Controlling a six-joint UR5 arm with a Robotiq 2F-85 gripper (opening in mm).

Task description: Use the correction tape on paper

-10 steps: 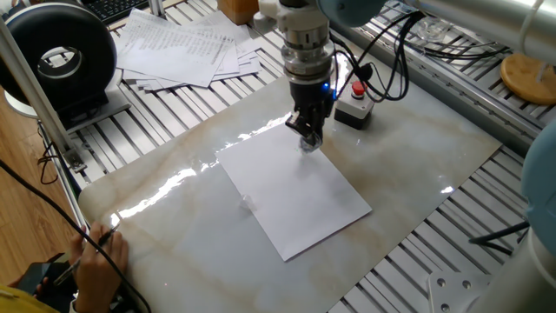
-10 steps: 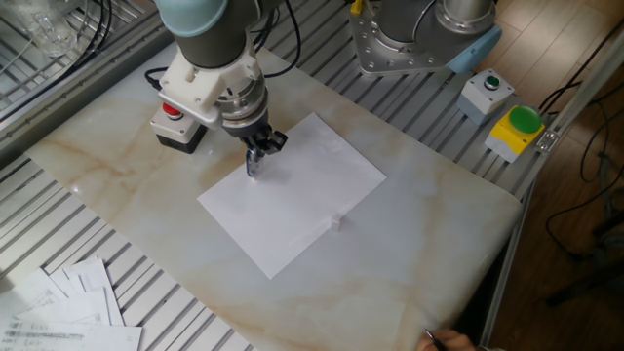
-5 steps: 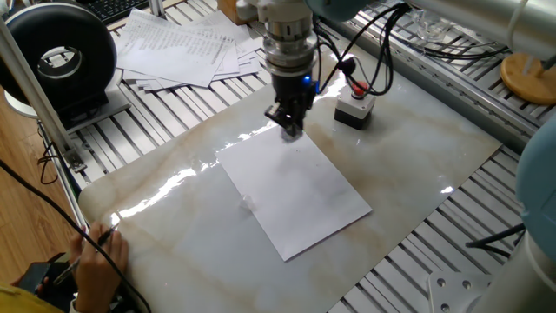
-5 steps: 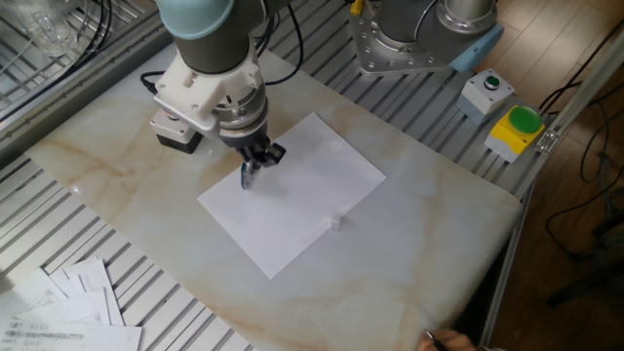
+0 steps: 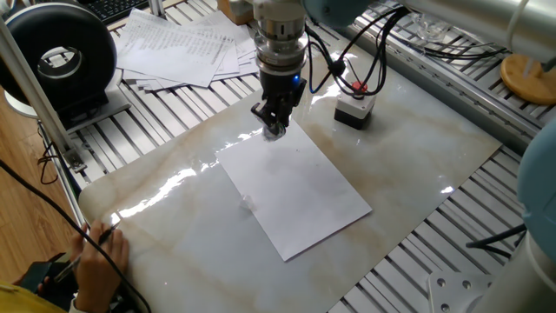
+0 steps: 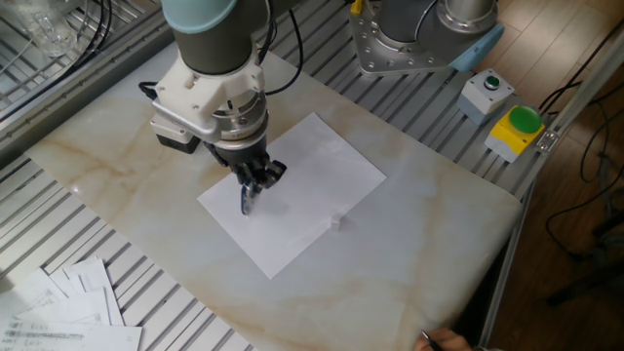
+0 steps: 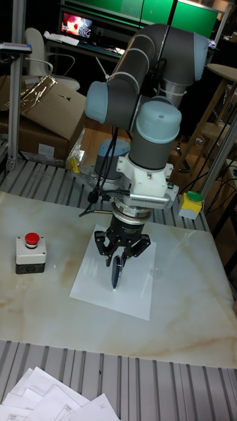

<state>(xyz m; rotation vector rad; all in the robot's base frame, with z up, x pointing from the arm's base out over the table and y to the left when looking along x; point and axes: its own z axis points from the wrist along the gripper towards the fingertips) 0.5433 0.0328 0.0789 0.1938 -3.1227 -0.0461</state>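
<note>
Gripper [image 7: 120, 260] pointing straight down over the paper [image 7: 135, 283], fingers opening around the correction tape [image 7: 117, 271], which hangs below them as a thin dark blade with its tip at or just above the sheet. Contact itself is hard to call from the tall fixed view. From one fixed view, the gripper [image 5: 272, 121] sits near the sheet's far corner, on the paper [image 5: 300, 191] side closest to the fanned pile of printed sheets [image 5: 187, 48]. From the other fixed view, the correction tape [image 6: 246, 199] points down near the paper's [image 6: 312, 185] left edge.

My read: the applying stroke is over, tool at the sheet and being released. What it calls for next is to finish opening the fingers and let go of the tape. The sheet looks loose on the marble table [image 5: 417, 148], so too much sideways pull could slide it.

Writing: the printed sheets carry lines of text, too small to read. The red button box [image 7: 29, 252] shows no legible label. No brand is visible on the tape.
</note>
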